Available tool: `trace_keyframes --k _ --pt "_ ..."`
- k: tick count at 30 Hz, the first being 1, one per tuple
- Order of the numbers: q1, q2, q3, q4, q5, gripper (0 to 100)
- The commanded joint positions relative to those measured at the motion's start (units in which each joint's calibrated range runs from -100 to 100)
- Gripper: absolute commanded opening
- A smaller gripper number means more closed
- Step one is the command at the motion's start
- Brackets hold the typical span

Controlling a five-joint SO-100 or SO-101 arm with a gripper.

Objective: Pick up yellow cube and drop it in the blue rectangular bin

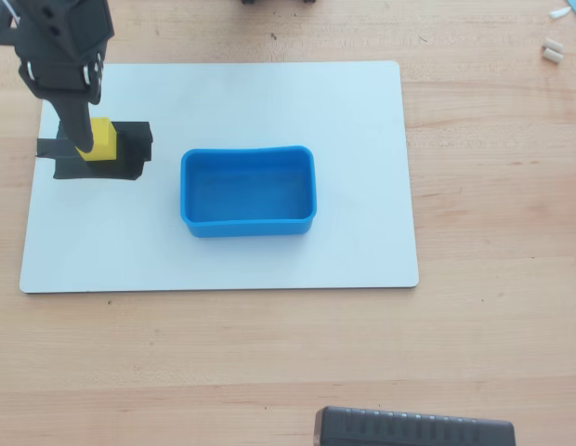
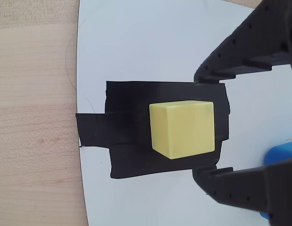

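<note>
The yellow cube (image 1: 102,139) (image 2: 182,128) sits on a black tape patch (image 1: 130,153) (image 2: 127,132) at the left of the white board. My gripper (image 1: 91,141) (image 2: 198,127) is open and low over the cube. In the wrist view one black finger (image 2: 240,52) lies above the cube and the other (image 2: 240,188) below it, each with a small gap to it. The blue rectangular bin (image 1: 248,226) stands empty on the board, to the right of the cube in the overhead view. Only a corner of it (image 2: 281,155) shows in the wrist view.
The white board (image 1: 269,102) lies on a wooden table (image 1: 492,186). A dark object (image 1: 413,429) sits at the bottom edge of the overhead view. Small white pieces (image 1: 552,51) lie at the top right.
</note>
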Motion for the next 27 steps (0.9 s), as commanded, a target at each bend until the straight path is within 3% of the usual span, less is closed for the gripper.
trace_keyframes --k 1,13,20,27 --pt "0.35 2.06 -6.13 0.31 -0.34 32" --pt "-0.42 6.52 -4.49 -3.49 -0.20 30" --pt "-1.11 6.61 -4.95 -3.58 -0.44 7" --pt "-4.54 4.57 -12.13 4.60 -4.84 6"
